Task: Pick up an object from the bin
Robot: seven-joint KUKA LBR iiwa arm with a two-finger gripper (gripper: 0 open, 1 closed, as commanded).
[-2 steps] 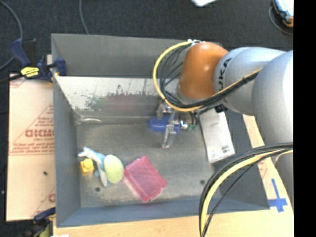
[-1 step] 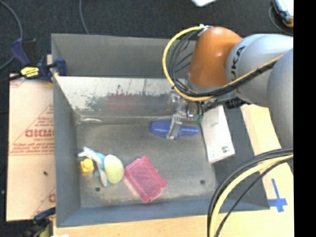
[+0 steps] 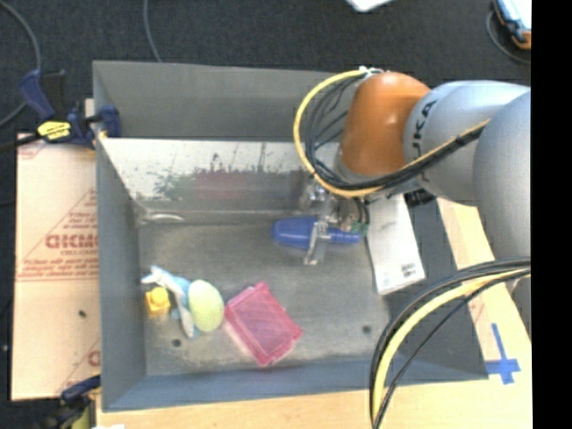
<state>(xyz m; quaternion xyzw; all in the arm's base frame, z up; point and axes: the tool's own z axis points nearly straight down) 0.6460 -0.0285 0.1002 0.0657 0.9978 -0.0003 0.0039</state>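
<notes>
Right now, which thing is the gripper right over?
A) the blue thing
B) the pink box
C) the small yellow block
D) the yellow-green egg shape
A: the gripper is at the blue thing near the back wall of the bin, while the pink box, the yellow-green egg shape and the small yellow block lie apart from it along the front.

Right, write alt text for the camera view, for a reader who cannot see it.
A robot arm's gripper is down at a blue oblong thing near the back of a grey bin. At the front left lie a pink box, a yellow-green oval thing and a small yellow piece.
</notes>
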